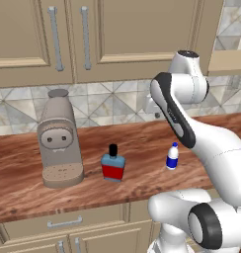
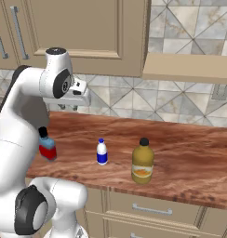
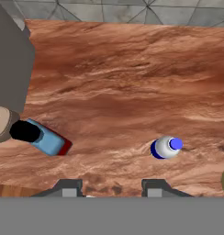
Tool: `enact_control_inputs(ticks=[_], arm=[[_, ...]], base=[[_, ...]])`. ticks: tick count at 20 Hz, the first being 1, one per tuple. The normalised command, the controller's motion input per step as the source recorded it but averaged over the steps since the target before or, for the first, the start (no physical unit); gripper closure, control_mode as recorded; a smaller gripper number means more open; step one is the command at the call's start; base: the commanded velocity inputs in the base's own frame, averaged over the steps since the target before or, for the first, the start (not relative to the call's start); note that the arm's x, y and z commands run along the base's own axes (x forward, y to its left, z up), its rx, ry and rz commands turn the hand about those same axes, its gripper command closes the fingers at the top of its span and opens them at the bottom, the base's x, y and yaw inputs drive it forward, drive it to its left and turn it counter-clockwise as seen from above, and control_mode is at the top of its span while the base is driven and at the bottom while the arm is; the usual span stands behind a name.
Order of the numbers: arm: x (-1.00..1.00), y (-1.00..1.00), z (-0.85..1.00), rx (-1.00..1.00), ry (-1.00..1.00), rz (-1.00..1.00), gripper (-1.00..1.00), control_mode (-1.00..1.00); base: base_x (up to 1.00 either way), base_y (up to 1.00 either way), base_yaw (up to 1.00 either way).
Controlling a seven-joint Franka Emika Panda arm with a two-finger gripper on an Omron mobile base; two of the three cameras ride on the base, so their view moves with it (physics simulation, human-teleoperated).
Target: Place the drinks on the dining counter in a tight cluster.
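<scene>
While the gripper (image 3: 111, 186) hangs with fingers apart and empty above the desk (image 3: 132, 92), it should descend straight on the white bottle (image 3: 166, 147), right of the blue flask (image 3: 47, 137).

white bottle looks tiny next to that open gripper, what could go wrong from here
The small white bottle is narrow and light, so a slightly off-centre descent of the gripper could tip it rather than catch it. The blue flask and the amber bottle stand on either side of it, so a wide swing of the arm could knock one. The grey coffee machine sits beside the flask.
</scene>
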Motion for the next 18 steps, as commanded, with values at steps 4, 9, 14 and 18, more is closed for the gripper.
enact_control_inputs(ticks=[4, 9, 14, 18], arm=[[-0.25, -0.32, -0.1, 0.0, 0.05, -0.05, -1.0, -1.0], [-0.22, -0.8, -0.09, 0.0, 0.12, -0.19, -1.0, -1.0], [0.0, -0.92, 0.0, 0.0, 0.08, -0.1, -1.0, -1.0], [0.04, -1.0, 0.0, 0.0, 0.06, -0.09, -1.0, -1.0]], base=[[0.0, 0.0, 0.0], [0.0, 0.0, 0.0], [0.0, 0.0, 0.0], [0.0, 0.0, 0.0]])
